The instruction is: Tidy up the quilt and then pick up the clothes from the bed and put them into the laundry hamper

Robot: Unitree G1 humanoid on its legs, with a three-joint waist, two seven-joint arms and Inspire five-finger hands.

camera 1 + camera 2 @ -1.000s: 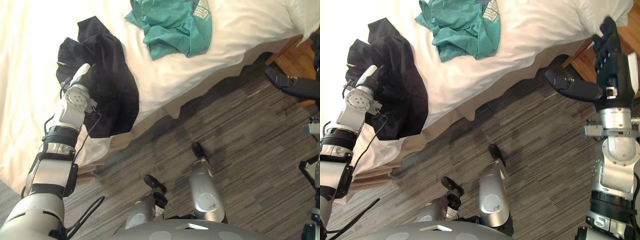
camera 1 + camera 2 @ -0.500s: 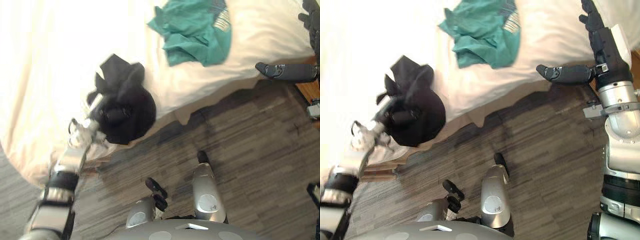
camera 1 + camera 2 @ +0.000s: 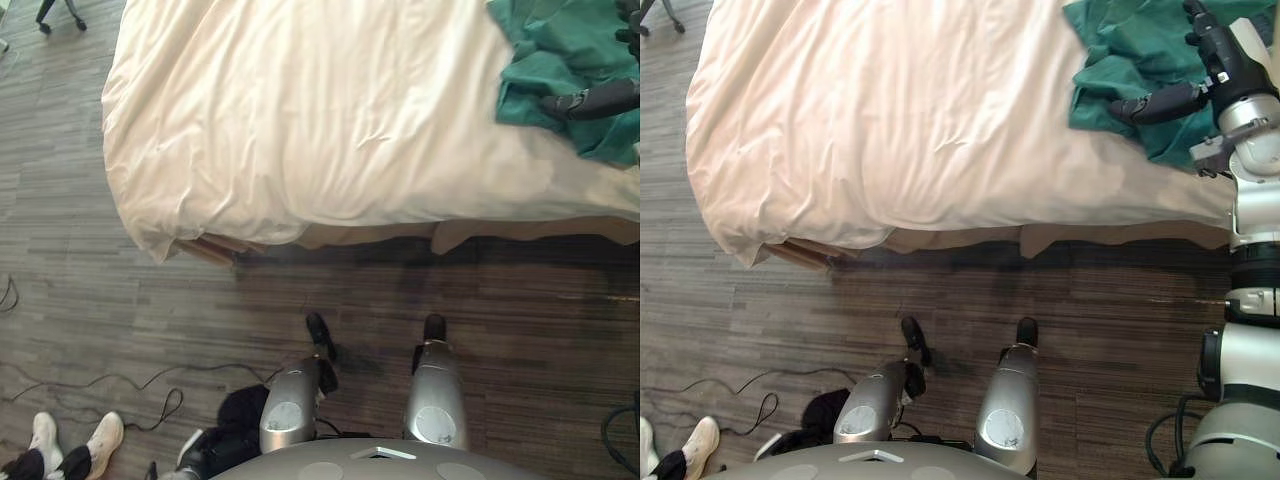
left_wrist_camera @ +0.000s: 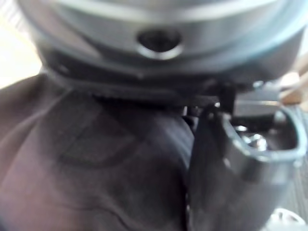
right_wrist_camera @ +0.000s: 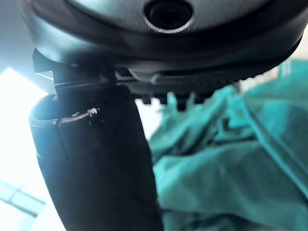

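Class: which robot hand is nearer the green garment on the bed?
Right. The right hand is over the green garment; the left hand is by the robot's left side, well off the bed.

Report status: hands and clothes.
Left hand low at side, shut on black garment. Right hand open over teal garment on quilt. Person's shoes on floor, left.

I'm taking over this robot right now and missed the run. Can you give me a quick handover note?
Left hand: low at the robot's left side, gripping the black garment.
Right hand: open, above the teal garment lying on the bed, toward the robot's right.
Quilt: spread over the bed, lightly wrinkled.
Done: quilt looks tidied; black garment is off the bed.
Left: get both garments into the hamper.
Mind the person's shoes on the floor at left.
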